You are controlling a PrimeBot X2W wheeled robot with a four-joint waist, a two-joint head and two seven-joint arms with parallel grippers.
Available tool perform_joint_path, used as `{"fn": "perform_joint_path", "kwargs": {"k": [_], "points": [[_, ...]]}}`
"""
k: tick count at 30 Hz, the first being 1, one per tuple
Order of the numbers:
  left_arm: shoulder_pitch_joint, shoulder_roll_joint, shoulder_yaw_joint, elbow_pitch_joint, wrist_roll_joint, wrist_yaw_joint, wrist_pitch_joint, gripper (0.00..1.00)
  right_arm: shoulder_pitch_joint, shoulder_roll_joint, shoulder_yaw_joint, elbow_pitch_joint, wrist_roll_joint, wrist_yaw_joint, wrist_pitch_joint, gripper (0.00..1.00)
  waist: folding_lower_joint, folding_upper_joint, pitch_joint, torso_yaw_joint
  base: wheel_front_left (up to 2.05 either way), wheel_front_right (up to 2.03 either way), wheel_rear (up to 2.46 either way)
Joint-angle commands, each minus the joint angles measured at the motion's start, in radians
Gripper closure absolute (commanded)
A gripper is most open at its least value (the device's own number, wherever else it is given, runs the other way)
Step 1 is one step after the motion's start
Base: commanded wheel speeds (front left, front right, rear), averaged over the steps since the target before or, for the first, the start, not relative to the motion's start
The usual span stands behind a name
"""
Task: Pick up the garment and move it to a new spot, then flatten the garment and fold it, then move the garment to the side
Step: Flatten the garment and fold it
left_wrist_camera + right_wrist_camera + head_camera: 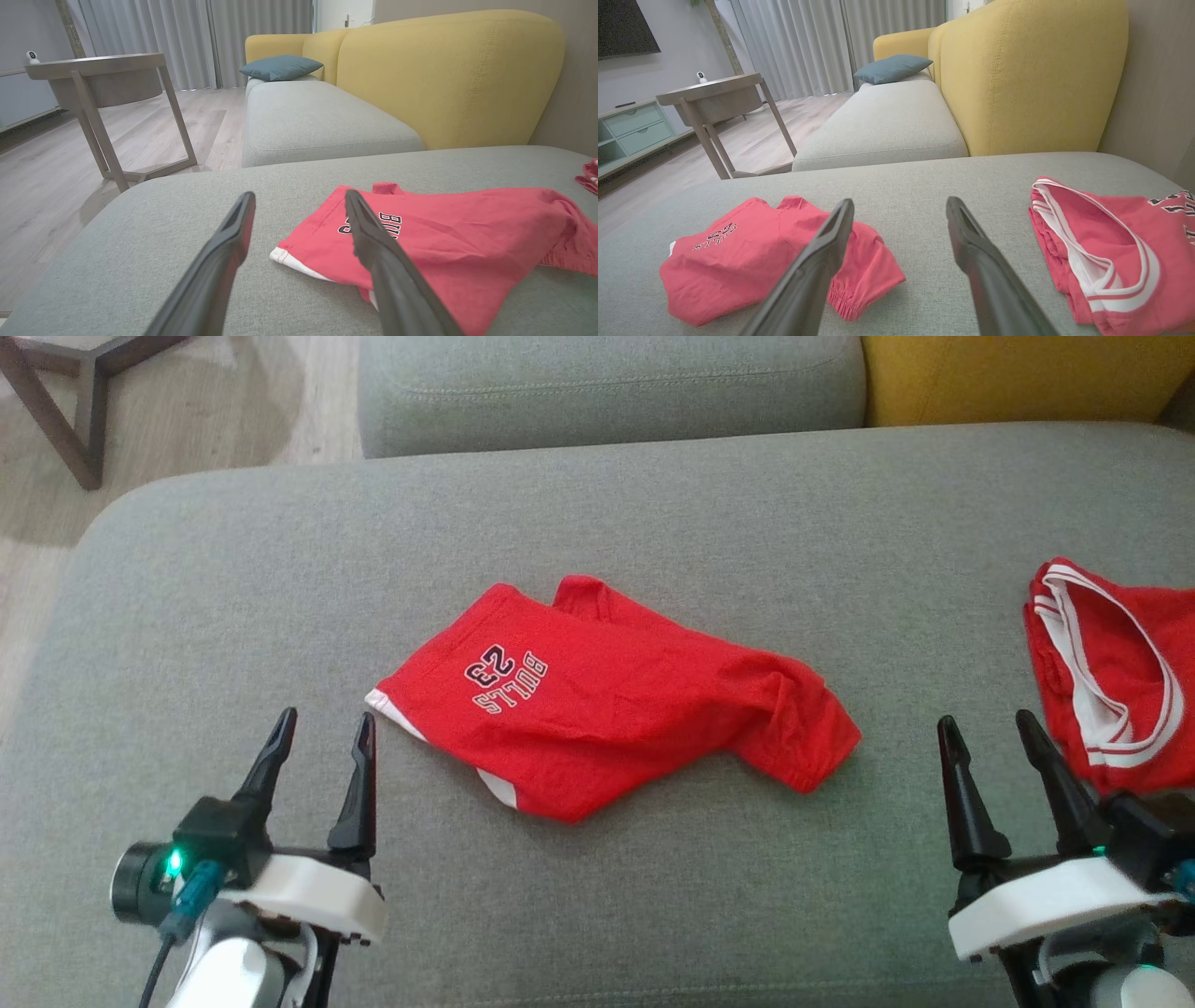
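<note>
A red garment (607, 700) with "BULLS 23" print and white trim lies loosely folded and rumpled in the middle of the grey cushion (653, 523). The left wrist view has the garment (448, 233) to the right of my fingers, and the right wrist view has it (752, 252) at the lower left. My left gripper (322, 733) stands open just left of the garment's white-trimmed corner, not touching it. My right gripper (990, 728) is open too, above the bare cushion between the garment and a second red piece. Both hold nothing.
A second red garment (1111, 672) with white striped trim lies at the cushion's right edge, close to my right gripper. Behind are another grey seat (607, 383) and a yellow backrest (1018, 373). A wooden side table (107, 88) stands on the floor to the left.
</note>
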Motion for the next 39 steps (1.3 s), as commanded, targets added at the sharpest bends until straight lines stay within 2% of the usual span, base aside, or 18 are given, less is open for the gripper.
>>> {"fn": "perform_joint_path", "kwargs": {"k": [1, 12, 21, 33, 34, 35, 36, 39], "points": [[-0.047, 0.027, 0.035, -0.035, -0.003, 0.007, -0.006, 0.00, -0.029, -0.005, 0.021, -0.039, 0.001, 0.007, -0.002, 0.00, 0.0000, -0.0001, 0.002, 0.001, 0.00, 0.00, 0.00], [-0.102, 0.023, 0.019, -0.067, 0.023, 0.007, -0.007, 0.00, -0.049, -0.005, 0.054, 0.014, 0.008, 0.007, 0.022, 0.00, 0.0000, -0.0001, 0.069, 0.036, 0.00, 0.00, 0.00], [-0.182, -0.003, -0.012, -0.088, 0.053, 0.000, -0.008, 0.00, -0.130, -0.007, 0.115, 0.219, 0.032, 0.007, 0.023, 0.00, 0.0000, -0.0001, 0.166, 0.087, 0.00, 0.00, 0.00], [-0.225, -0.029, -0.020, -0.071, 0.071, -0.009, -0.009, 0.00, -0.260, -0.009, 0.163, 0.434, 0.061, 0.007, 0.003, 0.00, 0.0000, -0.0001, 0.215, 0.100, 0.00, 0.00, 0.00], [-0.227, -0.031, -0.020, -0.071, 0.073, -0.011, -0.009, 0.00, -0.270, -0.010, 0.171, 0.450, 0.061, 0.007, 0.004, 0.20, 0.0000, -0.0001, 0.217, 0.100, 0.00, 0.00, 0.00], [-0.228, -0.033, -0.020, -0.070, 0.075, -0.012, -0.009, 0.00, -0.278, -0.011, 0.179, 0.464, 0.066, 0.007, 0.007, 0.94, 0.0000, -0.0001, 0.217, 0.100, 0.00, 0.00, 0.00], [-0.230, -0.034, -0.020, -0.069, 0.077, -0.014, -0.009, 0.00, -0.286, -0.013, 0.186, 0.476, 0.073, 0.007, 0.011, 1.00, 0.0000, -0.0001, 0.218, 0.100, 0.00, 0.00, 0.00], [-0.234, -0.038, -0.018, -0.068, 0.082, -0.018, -0.009, 0.00, -0.299, -0.027, 0.201, 0.483, 0.082, 0.007, 0.010, 1.00, 0.0000, -0.0001, 0.220, 0.098, 0.00, 0.00, 0.00]]}}
